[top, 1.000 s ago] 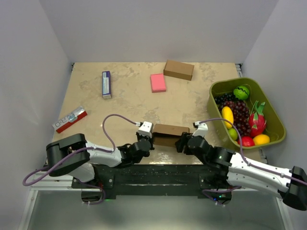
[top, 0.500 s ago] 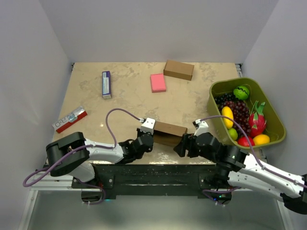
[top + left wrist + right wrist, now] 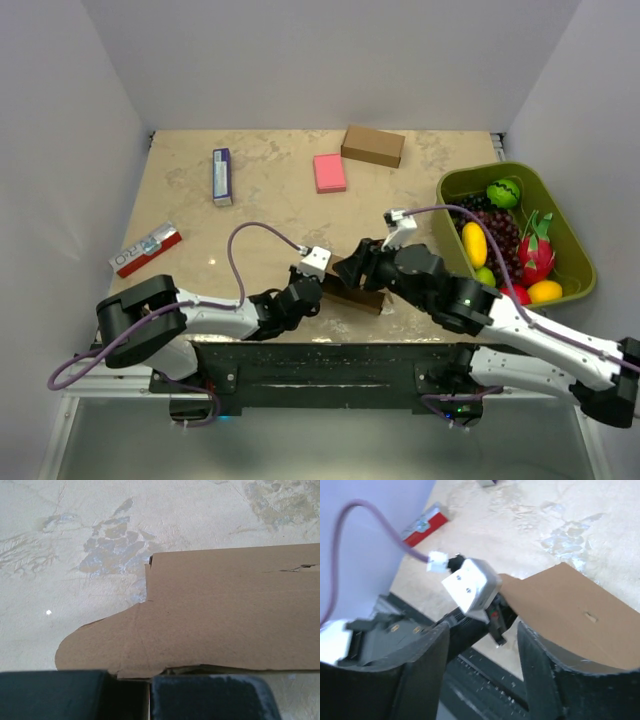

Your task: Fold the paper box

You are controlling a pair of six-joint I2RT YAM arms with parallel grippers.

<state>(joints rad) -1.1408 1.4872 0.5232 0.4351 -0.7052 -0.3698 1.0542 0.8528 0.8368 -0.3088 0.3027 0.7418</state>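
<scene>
Clamps box's (image 3: pixel 366 298) 9 o'clock edge with closed left gripper (image 3: pixel 149 680), hovers right gripper (image 3: pixel 481 630) agape, empty, above; block (image 3: pixel 329 172) at 12 o'clock, bin (image 3: pixel 441 215) at 3.

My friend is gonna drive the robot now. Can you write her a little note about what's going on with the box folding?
Left end effector: shut on the paper box, at an edge beside its end flap.
Right end effector: open, holding nothing, above the box.
Box: lying on the table, near the front edge between the arms.
Done: box gripped.
Left: the rounded end flap sticks out flat, untucked; it probably gets folded in next.
</scene>
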